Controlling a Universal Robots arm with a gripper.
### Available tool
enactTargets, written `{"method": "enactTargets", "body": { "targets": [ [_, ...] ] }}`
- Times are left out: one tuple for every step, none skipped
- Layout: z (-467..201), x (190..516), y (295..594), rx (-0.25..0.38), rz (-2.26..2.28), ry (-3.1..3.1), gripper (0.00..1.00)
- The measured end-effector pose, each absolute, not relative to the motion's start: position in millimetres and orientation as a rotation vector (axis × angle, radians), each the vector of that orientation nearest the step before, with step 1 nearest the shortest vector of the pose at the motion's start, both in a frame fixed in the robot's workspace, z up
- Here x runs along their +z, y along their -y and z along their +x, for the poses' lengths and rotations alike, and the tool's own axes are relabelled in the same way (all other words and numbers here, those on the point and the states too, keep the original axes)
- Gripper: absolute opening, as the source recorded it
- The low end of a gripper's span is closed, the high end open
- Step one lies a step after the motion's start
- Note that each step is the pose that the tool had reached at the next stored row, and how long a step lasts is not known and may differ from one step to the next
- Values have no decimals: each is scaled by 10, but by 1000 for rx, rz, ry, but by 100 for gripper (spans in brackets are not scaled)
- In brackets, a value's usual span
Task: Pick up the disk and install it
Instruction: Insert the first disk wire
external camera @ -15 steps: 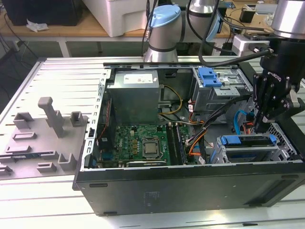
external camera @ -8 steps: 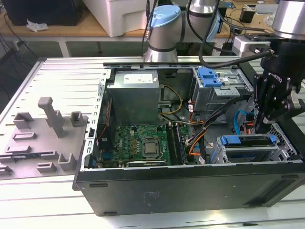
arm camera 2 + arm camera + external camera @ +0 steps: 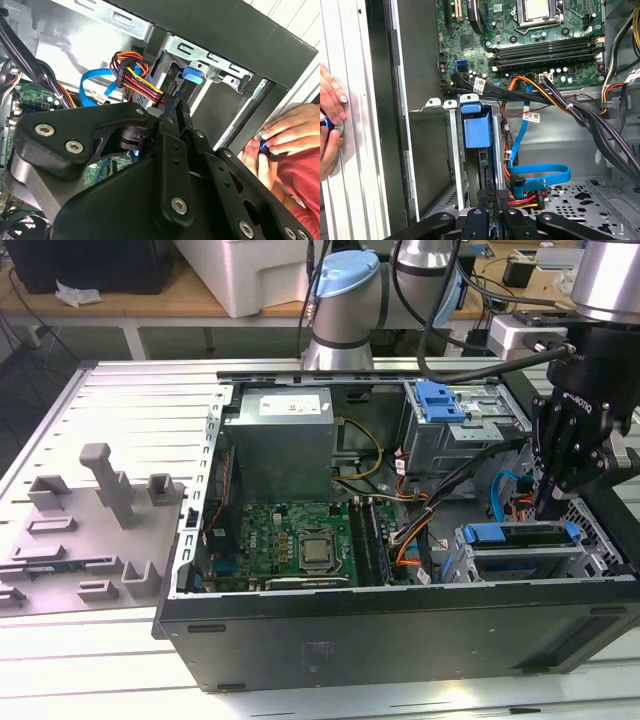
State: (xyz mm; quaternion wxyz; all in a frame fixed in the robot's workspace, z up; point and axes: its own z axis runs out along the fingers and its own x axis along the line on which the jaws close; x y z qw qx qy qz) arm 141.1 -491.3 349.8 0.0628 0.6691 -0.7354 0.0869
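Observation:
The disk point(image 3: 520, 533) sits in the metal drive cage point(image 3: 455, 560) at the case's front corner, on the exterior view's right, with its dark edge between two blue end pieces facing up. In both wrist views its blue end point(image 3: 477, 125) point(image 3: 192, 75) shows inside the cage. My black gripper point(image 3: 548, 508) hangs straight down over the disk's right end. In both wrist views the gripper point(image 3: 494, 197) point(image 3: 175, 102) is shut, with the tips right at the disk's dark edge. I cannot tell whether they touch it.
The open case holds a grey power supply box point(image 3: 278, 440), a green motherboard point(image 3: 300, 540), a blue latch on the upper cage point(image 3: 440, 400) and cable bundles point(image 3: 425, 525). A blue cable point(image 3: 540, 175) loops beside the cage. A person's hand point(image 3: 327, 125) point(image 3: 285, 135) rests at the case's outer edge.

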Motion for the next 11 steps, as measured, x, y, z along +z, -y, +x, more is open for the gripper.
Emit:
{"method": "enactTargets", "body": {
  "targets": [
    [1411, 3497, 4913, 263, 2022, 2222, 17],
    [1411, 3497, 4913, 263, 2022, 2222, 17],
    [1411, 3497, 4913, 263, 2022, 2222, 17],
    [1411, 3496, 4913, 262, 2022, 2223, 17],
    [1411, 3496, 4913, 260, 2023, 2224, 17],
    [1411, 3495, 4917, 253, 2027, 2228, 17],
    [1411, 3495, 4930, 240, 2032, 2234, 17],
    [1411, 3495, 4939, 238, 2034, 2236, 17],
    [1411, 3496, 4945, 236, 2034, 2237, 17],
    [1411, 3495, 4955, 234, 2035, 2238, 17],
    [1411, 3496, 4962, 231, 2037, 2239, 17]
  ]
}}
